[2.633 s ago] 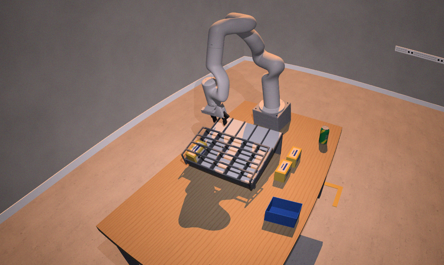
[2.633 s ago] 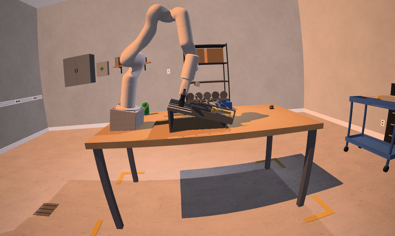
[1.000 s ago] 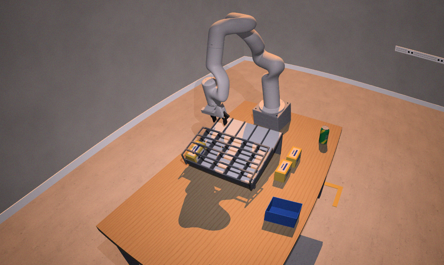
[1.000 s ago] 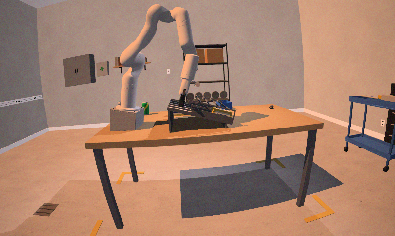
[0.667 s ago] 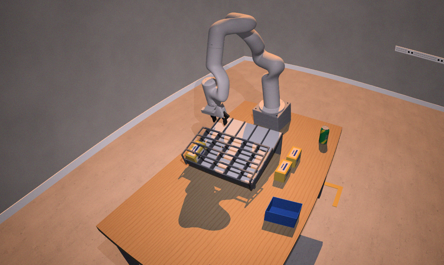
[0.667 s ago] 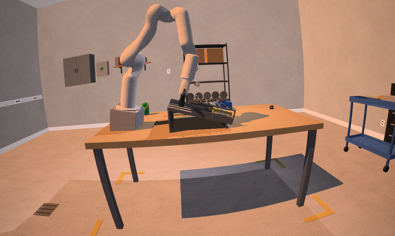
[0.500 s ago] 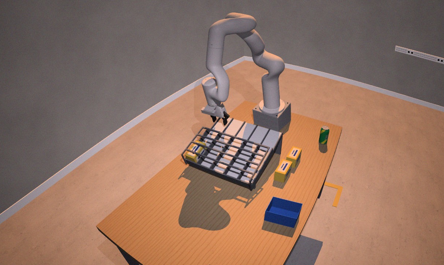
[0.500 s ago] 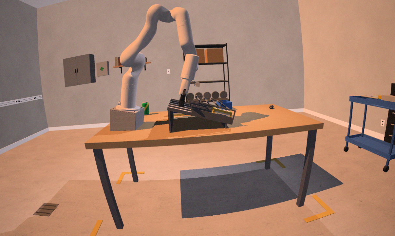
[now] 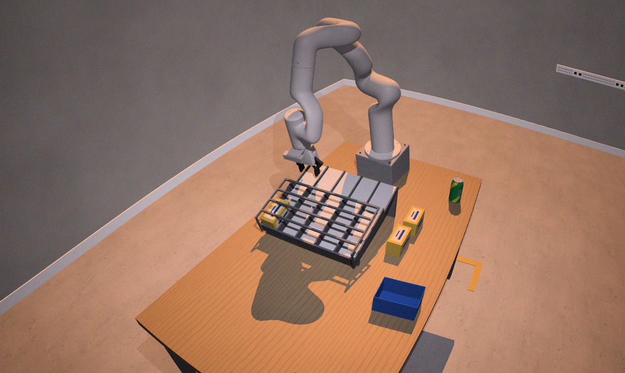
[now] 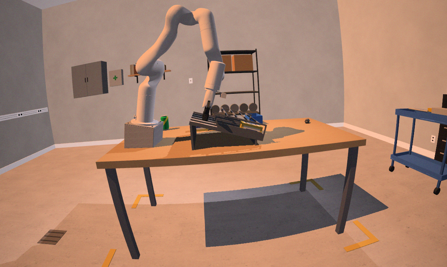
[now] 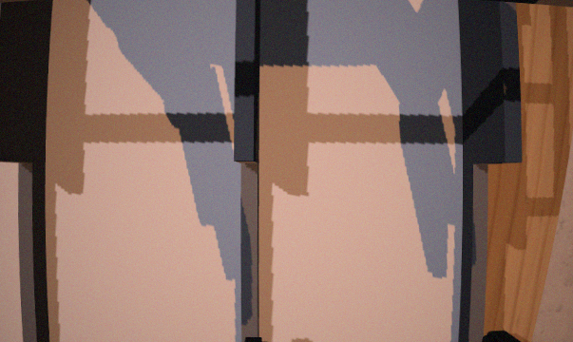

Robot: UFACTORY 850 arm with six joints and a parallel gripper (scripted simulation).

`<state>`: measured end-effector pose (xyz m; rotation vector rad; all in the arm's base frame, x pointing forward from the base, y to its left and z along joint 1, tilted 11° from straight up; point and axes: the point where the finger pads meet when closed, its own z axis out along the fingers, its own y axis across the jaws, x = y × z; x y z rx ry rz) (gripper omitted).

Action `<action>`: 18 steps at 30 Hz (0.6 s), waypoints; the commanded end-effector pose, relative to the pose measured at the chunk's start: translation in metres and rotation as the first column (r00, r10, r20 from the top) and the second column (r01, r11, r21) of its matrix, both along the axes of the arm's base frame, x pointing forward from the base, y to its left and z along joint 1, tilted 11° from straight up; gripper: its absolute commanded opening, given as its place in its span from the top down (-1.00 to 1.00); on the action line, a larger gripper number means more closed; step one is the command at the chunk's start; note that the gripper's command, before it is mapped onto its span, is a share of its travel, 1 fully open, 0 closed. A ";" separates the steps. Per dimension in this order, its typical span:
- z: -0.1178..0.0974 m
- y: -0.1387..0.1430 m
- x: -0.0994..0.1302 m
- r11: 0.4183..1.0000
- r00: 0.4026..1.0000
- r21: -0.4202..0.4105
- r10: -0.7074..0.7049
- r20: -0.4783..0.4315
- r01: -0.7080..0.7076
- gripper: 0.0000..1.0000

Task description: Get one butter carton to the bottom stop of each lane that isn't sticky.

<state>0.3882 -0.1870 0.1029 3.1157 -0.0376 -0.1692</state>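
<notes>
The sloped shelf (image 9: 326,213) with five lanes stands mid-table; it also shows in the exterior view (image 10: 226,124). One yellow butter carton (image 9: 275,212) rests at the bottom stop of the leftmost lane. Two more butter cartons (image 9: 414,219) (image 9: 398,240) stand upright on the table to the right of the shelf. My gripper (image 9: 309,167) is open and empty, hovering just above the top end of the leftmost lanes. The wrist view looks straight down on two bare lane surfaces (image 11: 148,228) (image 11: 357,228) split by a divider rail (image 11: 248,171).
A green can (image 9: 456,190) stands at the table's far right edge. A blue bin (image 9: 398,298) sits near the front right. The arm's grey base block (image 9: 382,163) stands behind the shelf. A frame of crossbars runs over the lanes.
</notes>
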 end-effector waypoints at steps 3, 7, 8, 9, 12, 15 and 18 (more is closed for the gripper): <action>0.001 0.000 0.001 1.000 1.000 -0.001 0.000 0.001 0.000 -0.68; 0.001 0.000 0.001 1.000 1.000 -0.001 0.000 0.001 0.000 -0.68; 0.001 0.000 0.001 1.000 1.000 -0.001 0.000 0.001 0.000 -0.68; 0.001 0.000 0.001 1.000 1.000 -0.001 0.000 0.001 0.000 -0.68; 0.001 0.000 0.001 1.000 1.000 -0.001 0.000 0.001 0.000 -0.68; 0.001 0.000 0.001 1.000 1.000 -0.001 0.000 0.001 0.000 -0.71; 0.001 0.000 0.001 1.000 1.000 -0.001 0.000 0.001 0.000 -0.71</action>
